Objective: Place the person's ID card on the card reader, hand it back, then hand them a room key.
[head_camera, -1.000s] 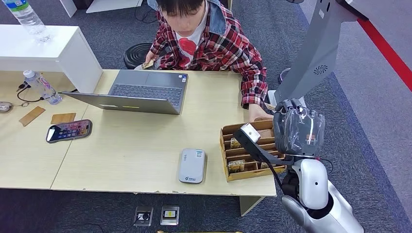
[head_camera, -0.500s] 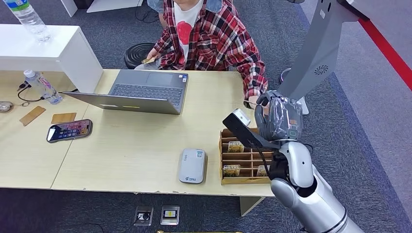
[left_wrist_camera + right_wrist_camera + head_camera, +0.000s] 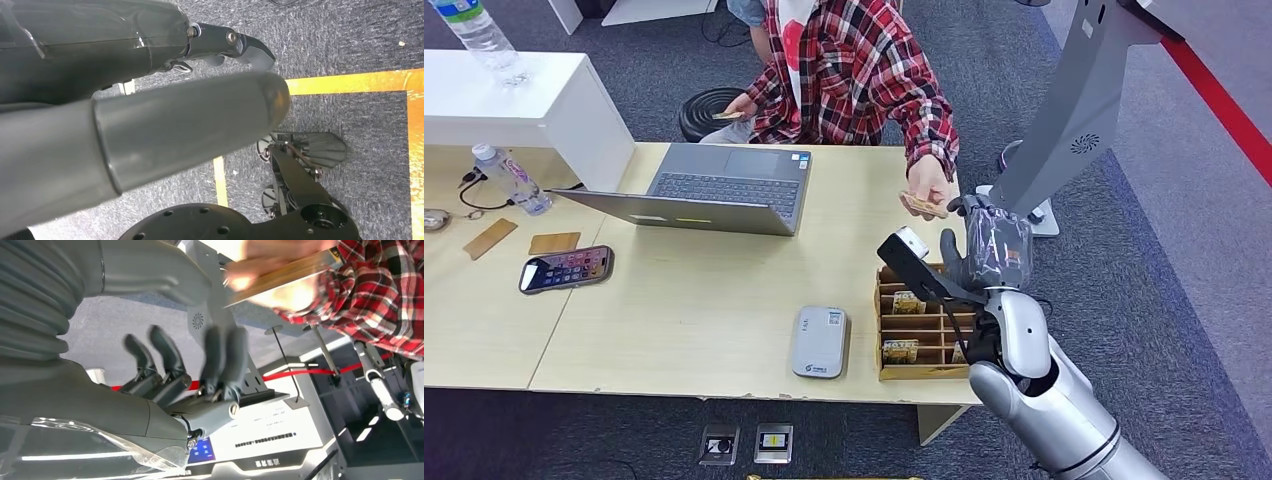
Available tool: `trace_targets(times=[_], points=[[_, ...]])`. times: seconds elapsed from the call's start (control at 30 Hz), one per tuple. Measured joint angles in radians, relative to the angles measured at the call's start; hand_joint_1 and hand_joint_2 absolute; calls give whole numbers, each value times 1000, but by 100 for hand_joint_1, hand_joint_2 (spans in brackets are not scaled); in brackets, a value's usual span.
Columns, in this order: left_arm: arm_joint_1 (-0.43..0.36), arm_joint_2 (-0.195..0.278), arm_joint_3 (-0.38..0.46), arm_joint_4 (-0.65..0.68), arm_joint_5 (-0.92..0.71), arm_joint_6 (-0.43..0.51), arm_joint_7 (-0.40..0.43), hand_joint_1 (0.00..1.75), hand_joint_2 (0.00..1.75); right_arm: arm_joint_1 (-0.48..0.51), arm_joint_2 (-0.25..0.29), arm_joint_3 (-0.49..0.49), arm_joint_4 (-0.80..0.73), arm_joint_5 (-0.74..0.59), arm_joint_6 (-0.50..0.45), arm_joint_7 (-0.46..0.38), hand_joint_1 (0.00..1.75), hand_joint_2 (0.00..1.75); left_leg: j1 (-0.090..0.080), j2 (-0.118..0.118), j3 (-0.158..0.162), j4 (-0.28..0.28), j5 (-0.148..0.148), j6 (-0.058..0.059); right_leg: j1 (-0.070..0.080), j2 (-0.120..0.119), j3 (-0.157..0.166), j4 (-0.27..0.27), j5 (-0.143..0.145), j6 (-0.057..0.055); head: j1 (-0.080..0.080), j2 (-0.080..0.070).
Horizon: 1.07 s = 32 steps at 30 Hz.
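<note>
- Nearest you, your right hand point(image 3: 986, 250) is raised above the far end of the wooden key tray point(image 3: 921, 372), fingers point(image 3: 227, 357) spread and empty; the right wrist view shows nothing between them and the thumb.
- Your left hand point(image 3: 150, 75) hangs low over the carpet. Its wrist view shows a thick thumb and one finger with nothing near them, but you cannot tell from it how far that hand is open.
- The key tray sits at the table's near right corner with printed room keys point(image 3: 901, 351) in its compartments. The grey card reader point(image 3: 819, 341) lies flat just to its left, with no card on it.
- Just beyond your right hand, the person's hand point(image 3: 929, 187) holds a tan card point(image 3: 921, 206), close to your fingertips but apart from them. Whether it is the ID card or a key, you cannot read.
- Judged from this, you are at a handover with the person; which one, the views do not settle.
- If the card is coming to you, bring the open hand under it, close thumb and fingers on its edge, then carry it left to the reader.
- Farther off, the laptop point(image 3: 714, 188) and phone point(image 3: 565, 269) lie well apart from your path.
</note>
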Motion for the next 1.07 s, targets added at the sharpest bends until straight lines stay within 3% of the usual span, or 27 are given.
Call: trace_targets(times=[0.2,0.33,0.53,0.6,1.07], points=[[0,0,0,0,5,2,1,0,0,6,1,2,13,-5,-28,-3,0,175,0,0,0,0,0,0,0,0,0,0,0,0,0,0],[0,0,0,0,14,4,1,0,0,38,1,-2,10,-91,-48,-29,0,175,0,0,0,0,0,0,0,0,0,0,0,0,0,0],[1,0,0,0,29,6,1,0,0,145,5,-28,-29,-590,-69,-209,0,175,0,0,0,0,0,0,0,0,0,0,0,0,0,0],[1,0,0,0,31,6,1,0,0,179,8,-35,-40,-678,-64,-245,0,175,0,0,0,0,0,0,0,0,0,0,0,0,0,0],[2,-2,1,0,50,16,1,0,0,303,2,-94,-107,-605,-101,-207,0,175,0,1,1,0,0,0,0,0,0,0,0,0,0,0]])
